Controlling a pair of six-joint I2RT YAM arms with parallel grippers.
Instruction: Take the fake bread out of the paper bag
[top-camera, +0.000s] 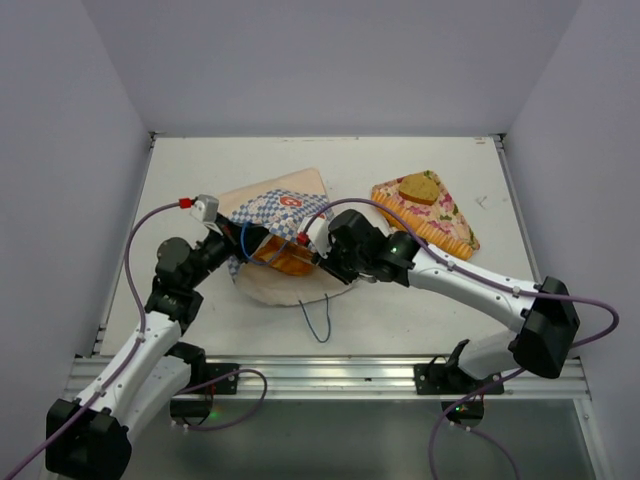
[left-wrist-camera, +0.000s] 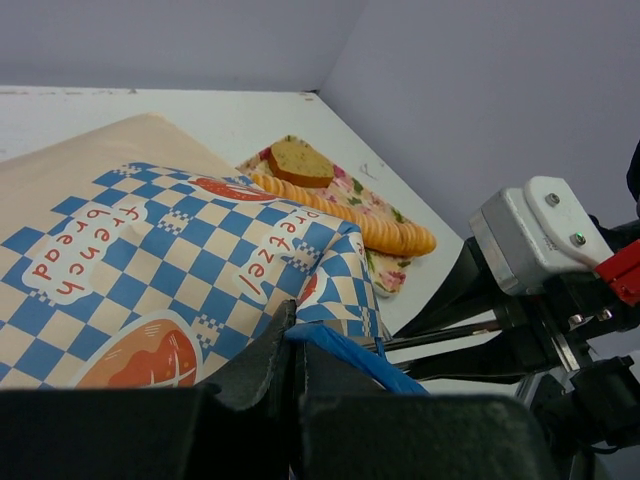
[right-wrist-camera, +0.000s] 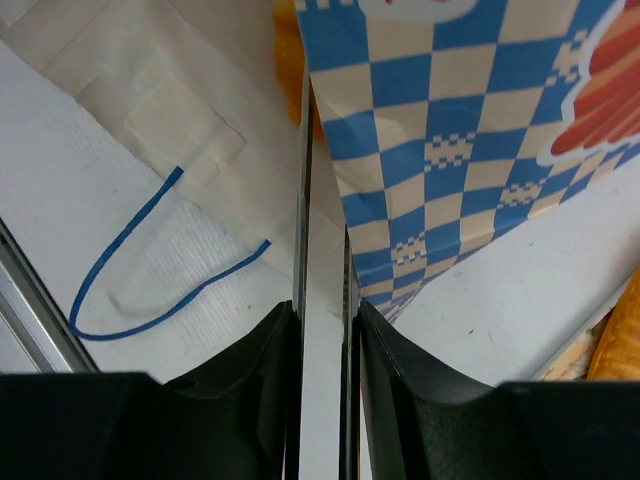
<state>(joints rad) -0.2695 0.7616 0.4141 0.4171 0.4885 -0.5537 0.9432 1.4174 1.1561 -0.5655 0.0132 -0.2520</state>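
Observation:
The paper bag (top-camera: 275, 210) lies on its side mid-table, mouth towards the arms. My left gripper (top-camera: 238, 240) is shut on its blue cord handle (left-wrist-camera: 345, 352) at the upper mouth edge and holds that edge up; the checkered band fills the left wrist view (left-wrist-camera: 180, 250). My right gripper (top-camera: 318, 255) is at the bag mouth, its thin fingers (right-wrist-camera: 302, 180) a narrow gap apart and empty, one tip hidden behind the checkered flap (right-wrist-camera: 450, 130). A golden-orange fake bread (top-camera: 285, 258) shows inside the mouth, also seen in the right wrist view (right-wrist-camera: 288, 50).
The pink floral tray (top-camera: 455, 235) stands at the right with a long ridged loaf (top-camera: 410, 222) and a slice of bread on it. The bag's second blue handle (top-camera: 318, 320) loops over the table towards the near rail.

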